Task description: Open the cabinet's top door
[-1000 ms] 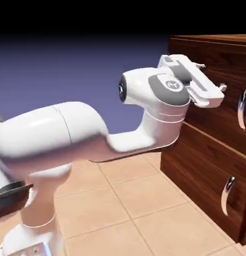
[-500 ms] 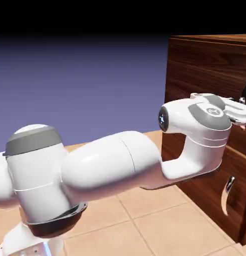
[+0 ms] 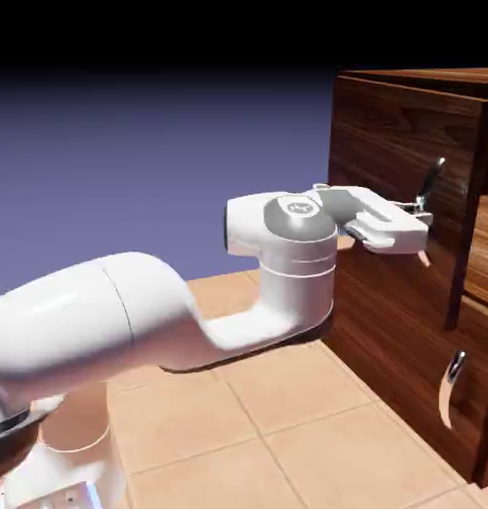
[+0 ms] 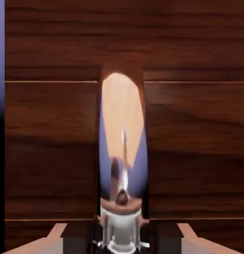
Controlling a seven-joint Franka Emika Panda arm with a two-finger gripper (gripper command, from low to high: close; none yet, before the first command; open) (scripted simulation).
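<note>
The pincer (image 3: 423,209) is clamped tight on the curved, mirror-bright handle (image 3: 430,179) of the top door (image 3: 406,199), its white blocky hand lying level against the panel. In the hand view that handle (image 4: 122,149) rises as a tall polished arch, reflecting tan and violet, flanked by dark streaked wood grain. The top door stands pulled out from the cabinet (image 3: 476,398), a thick dark slab. Below, the lower panel's silver handle (image 3: 448,386) curves, untouched. Glossy white arm segments (image 3: 138,318) sweep over tan floor tiles (image 3: 287,437).
</note>
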